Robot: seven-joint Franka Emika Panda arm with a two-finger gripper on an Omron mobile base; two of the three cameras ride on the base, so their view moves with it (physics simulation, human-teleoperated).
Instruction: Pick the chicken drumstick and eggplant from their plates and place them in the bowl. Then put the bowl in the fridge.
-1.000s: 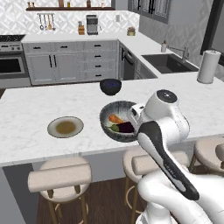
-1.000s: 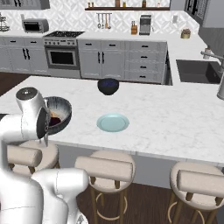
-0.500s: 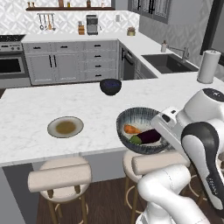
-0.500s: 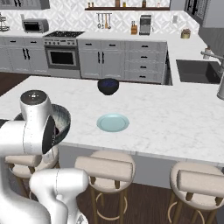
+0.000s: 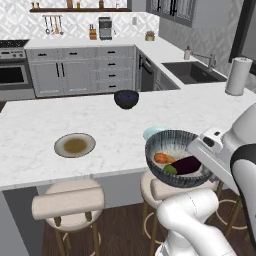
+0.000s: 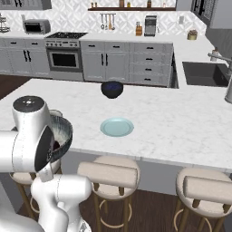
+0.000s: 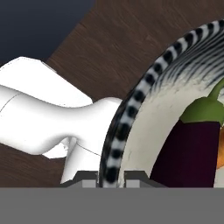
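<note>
1. Pincer (image 7: pixel 110 180) clamped on rim of the bowl (image 5: pixel 175 150), clear of the bench (image 5: pixel 60 120) edge.
2. Held eggplant (image 5: pixel 186 164) and chicken drumstick (image 5: pixel 163 158) inside.
3. No fridge visible; probably elsewhere, requiring a drive.

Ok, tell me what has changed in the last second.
The end effector, clamped on the bowl rim, carried it further out past the counter edge, above the stools. The eggplant and drumstick stayed inside; both plates and the dark bowl stayed put.
</note>
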